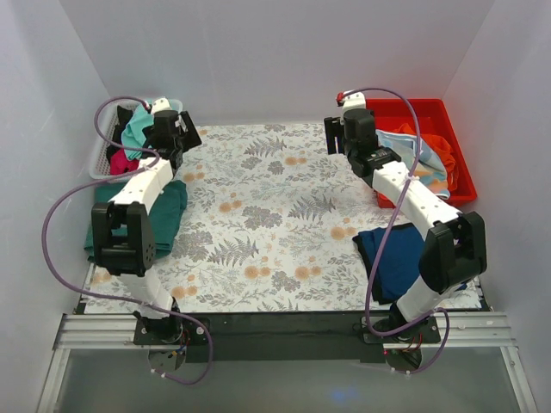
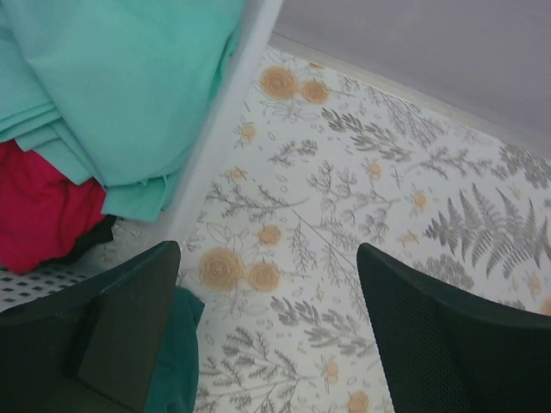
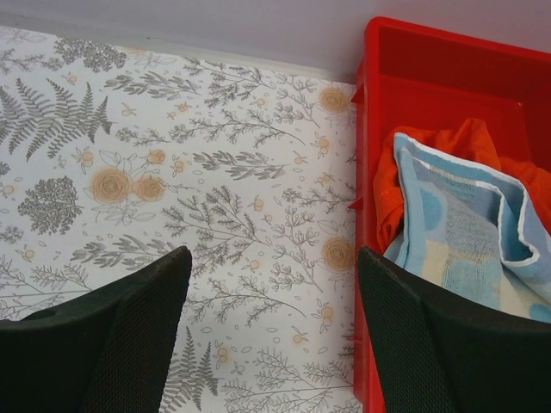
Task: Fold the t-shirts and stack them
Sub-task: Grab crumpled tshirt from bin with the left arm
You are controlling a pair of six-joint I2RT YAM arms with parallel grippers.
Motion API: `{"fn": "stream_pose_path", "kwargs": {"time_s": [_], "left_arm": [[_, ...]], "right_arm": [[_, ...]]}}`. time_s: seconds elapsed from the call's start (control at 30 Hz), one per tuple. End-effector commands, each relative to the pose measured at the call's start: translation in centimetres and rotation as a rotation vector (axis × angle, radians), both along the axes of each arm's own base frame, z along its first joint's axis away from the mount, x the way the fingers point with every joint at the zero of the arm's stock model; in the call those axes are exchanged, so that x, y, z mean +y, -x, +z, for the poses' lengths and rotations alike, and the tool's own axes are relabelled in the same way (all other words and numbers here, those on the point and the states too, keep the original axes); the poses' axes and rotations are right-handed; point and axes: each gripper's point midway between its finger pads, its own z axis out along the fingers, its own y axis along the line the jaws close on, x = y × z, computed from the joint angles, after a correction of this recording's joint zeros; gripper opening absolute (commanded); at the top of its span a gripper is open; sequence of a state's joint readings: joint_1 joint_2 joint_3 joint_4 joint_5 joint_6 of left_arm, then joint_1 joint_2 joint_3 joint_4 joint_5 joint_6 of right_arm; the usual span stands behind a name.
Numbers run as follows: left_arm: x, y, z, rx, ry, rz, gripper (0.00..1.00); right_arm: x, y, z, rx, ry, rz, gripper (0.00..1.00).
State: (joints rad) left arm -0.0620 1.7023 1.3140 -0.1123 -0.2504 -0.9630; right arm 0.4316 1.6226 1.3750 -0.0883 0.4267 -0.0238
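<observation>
A mint t-shirt lies in a white basket at the far left, with a magenta one and a black one under it. In the left wrist view the mint shirt and magenta shirt lie behind the basket rim. A folded dark teal shirt lies at the left edge. A navy-blue shirt lies at the right front. My left gripper is open and empty beside the basket. My right gripper is open and empty above the cover, beside the red bin.
A red bin at the far right holds an orange cloth and a light blue patterned cloth. The floral table cover spans the table. White walls close in the left, back and right sides.
</observation>
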Motion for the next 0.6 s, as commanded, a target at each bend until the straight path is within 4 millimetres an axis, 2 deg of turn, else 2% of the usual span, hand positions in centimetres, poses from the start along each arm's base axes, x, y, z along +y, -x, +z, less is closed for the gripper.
{"fn": "stream_pose_path", "kwargs": {"time_s": [0.0,0.1,0.13,0.17,0.2,0.23,0.27,0.33,0.4,0.43,0.5,0.57], "left_arm": [[3.4,-2.2,1.0,0.025,-0.056,0.197,0.81],[5.4,-3.6,-0.6,0.059,-0.027,0.265,0.8],[6.1,-4.4,0.5,0.033,-0.006,0.283,0.79],[8.0,-4.8,-0.9,0.053,0.022,0.32,0.77],[8.5,-5.0,-1.2,0.066,0.047,0.324,0.76],[9.9,-5.7,-0.2,0.039,0.064,0.348,0.75],[10.5,-6.2,-1.1,0.051,0.082,0.355,0.73],[11.8,-6.7,-0.5,0.035,0.109,0.368,0.72],[13.0,-7.1,-1.3,0.043,0.125,0.381,0.72],[13.1,-7.6,-0.8,0.03,0.139,0.372,0.72],[14.0,-7.9,-3.1,0.077,0.163,0.375,0.71],[14.2,-8.4,-3.8,0.095,0.195,0.355,0.7]], "right_arm": [[0.2,-0.4,0.8,0.004,-0.001,0.005,0.82],[0.4,-0.4,-0.1,0.033,0.005,0.012,0.82],[0.5,-0.4,-0.4,0.043,0.004,0.014,0.81],[0.6,-0.3,-1.0,0.062,0.007,0.018,0.81],[0.6,-0.3,-1.4,0.072,0.008,0.018,0.8],[0.7,-0.3,-2.0,0.087,0.01,0.019,0.8],[0.6,-0.2,-2.4,0.1,0.015,0.018,0.79],[0.6,-0.3,-3.3,0.123,0.027,0.019,0.78],[0.6,-0.2,-4.0,0.147,0.037,0.018,0.78],[0.7,-0.4,-4.2,0.154,0.042,0.016,0.77],[0.6,-0.5,-4.5,0.164,0.048,0.013,0.76],[0.8,-0.8,-4.7,0.17,0.05,0.013,0.76]]}}
